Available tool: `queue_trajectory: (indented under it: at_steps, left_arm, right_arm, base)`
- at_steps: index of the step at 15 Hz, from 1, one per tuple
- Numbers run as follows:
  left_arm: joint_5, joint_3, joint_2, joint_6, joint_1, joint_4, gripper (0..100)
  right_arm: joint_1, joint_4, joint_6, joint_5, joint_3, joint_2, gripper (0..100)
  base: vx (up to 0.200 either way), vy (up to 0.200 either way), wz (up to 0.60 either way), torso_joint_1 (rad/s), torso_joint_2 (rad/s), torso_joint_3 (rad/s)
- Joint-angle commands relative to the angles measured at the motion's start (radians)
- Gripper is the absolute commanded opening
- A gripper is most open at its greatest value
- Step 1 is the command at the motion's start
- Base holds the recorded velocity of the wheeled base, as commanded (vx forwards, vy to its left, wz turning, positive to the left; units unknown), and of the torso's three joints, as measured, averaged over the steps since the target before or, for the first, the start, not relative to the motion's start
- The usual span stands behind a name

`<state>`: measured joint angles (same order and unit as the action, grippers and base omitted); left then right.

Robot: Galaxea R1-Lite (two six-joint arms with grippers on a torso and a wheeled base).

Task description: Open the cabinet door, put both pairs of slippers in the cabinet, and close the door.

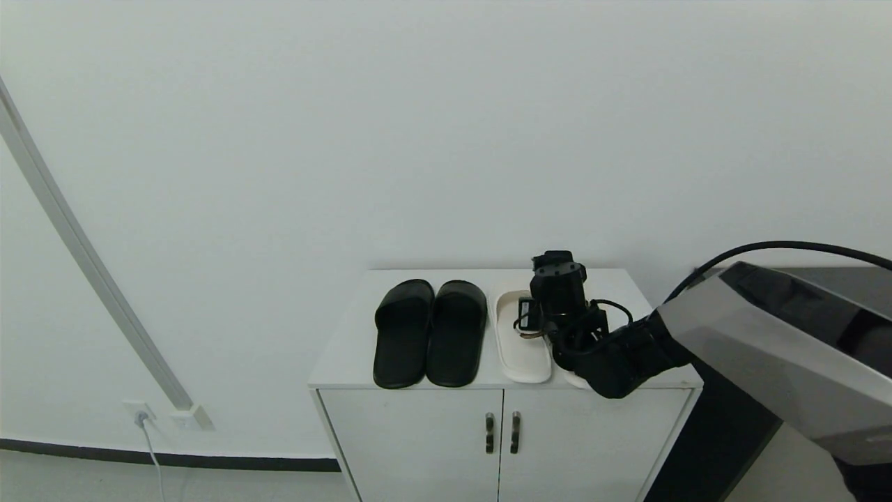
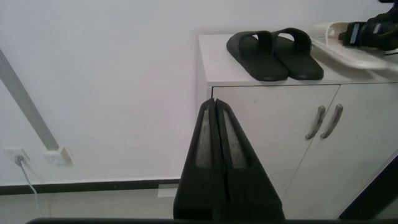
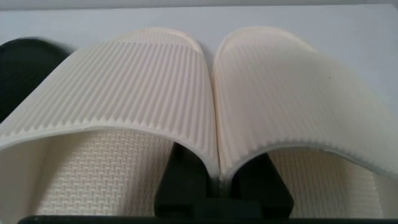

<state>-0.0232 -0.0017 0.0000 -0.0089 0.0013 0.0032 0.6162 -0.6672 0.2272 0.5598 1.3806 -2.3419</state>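
Atop cabinet: 2 black slippers, 2 white slippers.

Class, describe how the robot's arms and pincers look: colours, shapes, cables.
The right arm has an angular silver-grey shell with a dark glossy panel, then a black forearm and wrist. A thick black cable arches above it; thin black wires loop at the wrist. The left pincer is black: two flat fingers tapering to a tip, with grey pads.

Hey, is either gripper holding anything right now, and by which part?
The right gripper grips the pair of cream ribbed slippers, a finger inside each, pinching their straps together where they meet. The left gripper, shut, holds nothing.
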Motion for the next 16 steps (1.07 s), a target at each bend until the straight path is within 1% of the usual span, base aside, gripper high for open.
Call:
queue_trajectory:
  at_steps: [1,3,4,5,7,9,11,13,16]
  left_arm:
    - [0.0,0.0,0.002,0.0,0.0,0.0,0]
    - [0.0,0.0,0.002,0.0,0.0,0.0,0]
    - [0.0,0.0,0.002,0.0,0.0,0.0,0]
    - [0.0,0.0,0.002,0.0,0.0,0.0,0]
    - [0.0,0.0,0.002,0.001,0.0,0.0,0]
    - [0.0,0.0,0.002,0.001,0.0,0.0,0]
    - [0.0,0.0,0.002,0.001,0.0,0.0,0]
    - [0.0,0.0,0.002,0.001,0.0,0.0,0]
    - [0.0,0.0,0.0,0.001,0.0,0.0,0]
  right_arm:
    - [0.036,-0.068,-0.06,-0.104,-0.233,0.24,0]
    - [0.062,-0.169,-0.114,-0.201,-0.427,0.363,0]
    - [0.071,-0.196,-0.12,-0.242,-0.497,0.408,0]
    - [0.086,-0.221,-0.121,-0.301,-0.595,0.464,0]
    - [0.108,-0.253,-0.131,-0.429,-0.736,0.561,0]
    - [0.112,-0.281,-0.169,-0.558,-0.854,0.651,0]
    - [0.116,-0.281,-0.186,-0.683,-0.925,0.72,0]
    - [0.122,-0.281,-0.186,-0.735,-0.948,0.734,0]
    - [0.134,-0.281,-0.184,-0.747,-0.951,0.727,0]
  base:
    - [0.0,0.0,0.0,0.0,0.0,0.0]
    - [0.0,0.0,0.0,0.0,0.0,0.0]
    - [0.0,0.0,0.0,0.0,0.0,0.0]
    - [0.0,0.0,0.0,0.0,0.0,0.0]
    - [0.0,0.0,0.0,0.0,0.0,0.0]
    - [0.0,0.0,0.0,0.0,0.0,0.0]
    - [0.0,0.0,0.0,0.0,0.0,0.0]
    - [0.0,0.0,0.0,0.0,0.0,0.0]
    - [0.0,0.0,0.0,0.0,0.0,0.0]
